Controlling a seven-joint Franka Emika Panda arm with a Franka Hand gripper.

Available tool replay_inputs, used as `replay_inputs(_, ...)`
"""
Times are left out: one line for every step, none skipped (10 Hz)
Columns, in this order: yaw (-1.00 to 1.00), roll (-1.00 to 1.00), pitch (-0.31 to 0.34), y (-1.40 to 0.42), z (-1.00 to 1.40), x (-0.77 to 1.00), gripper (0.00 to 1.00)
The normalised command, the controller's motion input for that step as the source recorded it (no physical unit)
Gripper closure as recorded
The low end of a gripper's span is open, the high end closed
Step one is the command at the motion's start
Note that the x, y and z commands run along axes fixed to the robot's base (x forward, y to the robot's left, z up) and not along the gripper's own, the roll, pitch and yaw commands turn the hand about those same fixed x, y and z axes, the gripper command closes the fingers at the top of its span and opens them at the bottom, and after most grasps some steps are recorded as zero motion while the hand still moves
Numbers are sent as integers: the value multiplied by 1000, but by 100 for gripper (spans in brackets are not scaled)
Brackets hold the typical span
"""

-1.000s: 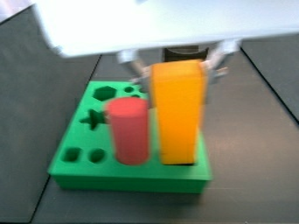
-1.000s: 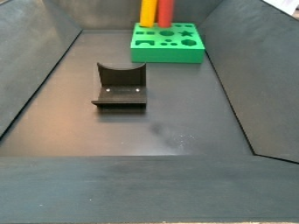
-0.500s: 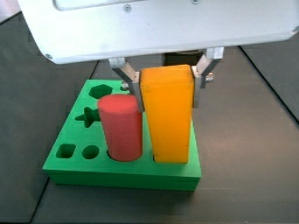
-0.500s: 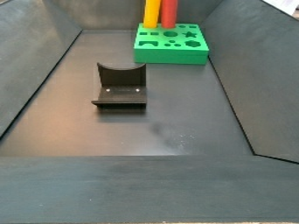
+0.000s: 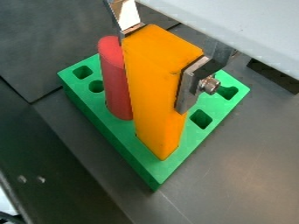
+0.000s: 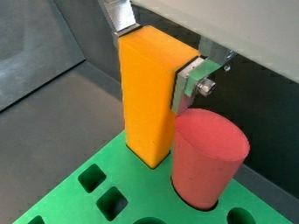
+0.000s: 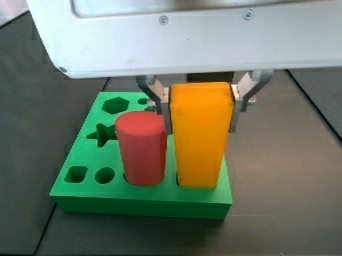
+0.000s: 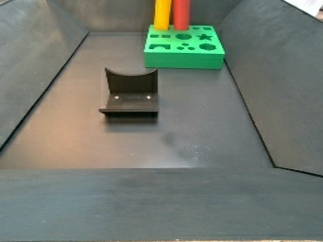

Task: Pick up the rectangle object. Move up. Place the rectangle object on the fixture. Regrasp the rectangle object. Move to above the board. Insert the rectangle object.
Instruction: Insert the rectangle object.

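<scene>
The gripper (image 7: 203, 92) clasps the upright rectangle object (image 7: 202, 135), its base in the board (image 7: 134, 196).

No text, label, brand, number or sign could be read in any of the pictures. The rectangle object (image 7: 202, 133) had plain faces, and the board (image 7: 88, 152) carried only its shaped holes. The red cylinder (image 7: 142, 149), the fixture (image 8: 128, 93) and the white housing (image 7: 174, 32) above the gripper (image 7: 202, 90) showed no marks. The gripper was at the top of the rectangle object, standing in the board.
</scene>
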Motion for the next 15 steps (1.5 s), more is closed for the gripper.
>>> replay_inputs(-69,491,243,-86,-131,491,100)
replay_inputs(-120,500,294,0,0,277,100)
replay_inputs(-120,500,277,0,3,243,100)
replay_inputs(-103,500,256,-6,-51,460,100)
replay_inputs(0,380,156,-260,-420,646,100)
replay_inputs(0,360,100,-203,-517,351,100)
replay_inputs(0,356,87,-154,-540,331,100)
replay_inputs(-66,347,116,-86,-549,454,100)
replay_inputs(0,329,0,0,-669,60,100)
replay_inputs(-51,59,0,0,-1000,17,100)
replay_inputs(-143,-224,257,289,-471,620,100)
replay_inputs(-237,-249,290,369,-423,403,100)
replay_inputs(-389,-211,274,306,-454,294,100)
replay_inputs(-409,-141,261,317,-566,331,100)
replay_inputs(-17,-106,166,163,-63,320,100)
